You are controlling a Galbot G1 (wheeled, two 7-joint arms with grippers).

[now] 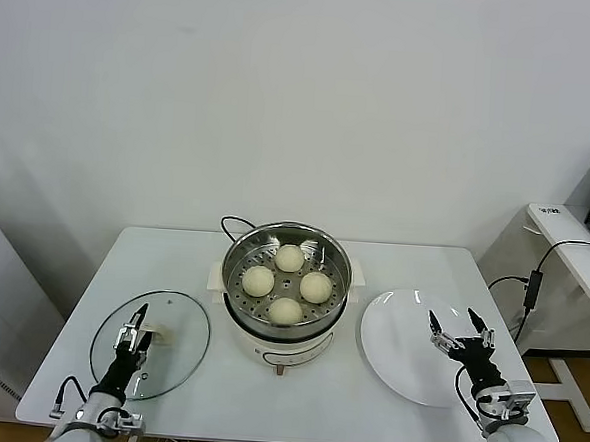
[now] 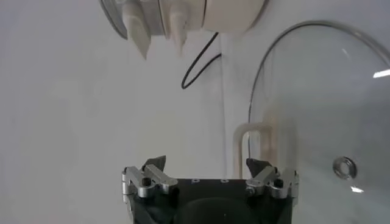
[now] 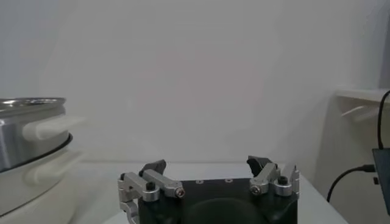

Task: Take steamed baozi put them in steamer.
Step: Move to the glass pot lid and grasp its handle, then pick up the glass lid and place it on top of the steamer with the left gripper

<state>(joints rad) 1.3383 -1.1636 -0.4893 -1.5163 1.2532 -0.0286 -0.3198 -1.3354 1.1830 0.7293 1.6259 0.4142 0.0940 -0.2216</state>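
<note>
A: From the head view, where do the steamed baozi (image 1: pixel 287 284) sit?

B: All four lie in the steamer (image 1: pixel 284 301), on its perforated tray, in a diamond: one toward the table's far edge, one toward the near edge, one to each side. The steamer stands at the middle of the white table (image 1: pixel 192 265), upright, its open mouth facing straight up. The buns are round, so no long axis can be told.

A: Do the wrist views show the buns?

B: No. The right wrist view catches the steamer's steel wall, white base and two white side handles from the side. The left wrist view shows its white base and black cord (image 2: pixel 201 64), plus the glass lid (image 2: pixel 323 115) up close.

A: And the arms?

B: The left gripper (image 1: pixel 133 327) hovers over the glass lid near the table's front left corner, jaws spread wide and holding nothing. The right gripper (image 1: pixel 459 328) hangs over the white plate (image 1: pixel 397 358) toward the right edge, jaws also wide and empty.

A: Anything only the head view gives?

B: The buns.
</note>
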